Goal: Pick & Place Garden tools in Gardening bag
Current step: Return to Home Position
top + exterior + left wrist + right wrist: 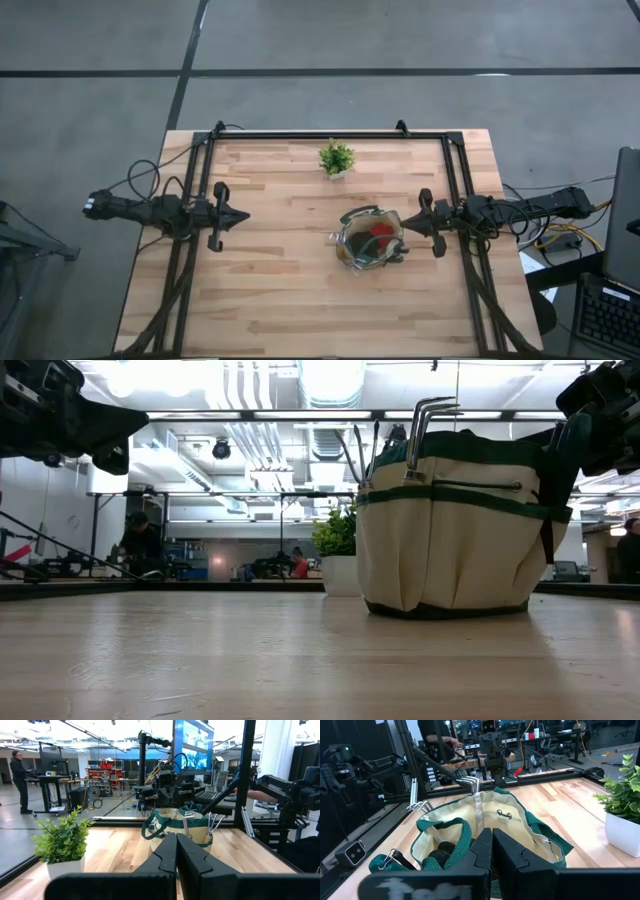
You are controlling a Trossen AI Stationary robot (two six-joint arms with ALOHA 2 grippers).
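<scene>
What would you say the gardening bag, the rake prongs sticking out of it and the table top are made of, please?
The gardening bag looks like matte cream canvas with green trim: seams and folds show. The rake prongs seem bare metal, thin, bent and glinting. The table top looks like pale jointed wood strips, smoothly finished.

High view: overhead, straight down, far, whole bench (280, 300) framed; low view: bench-top height, level, gardening bag (450, 530) close at 3 o'clock; wrist views: behind left claw (176, 837), right claw (492, 832), facing each other; all four share gardening bag, potted plant (336, 158)
</scene>
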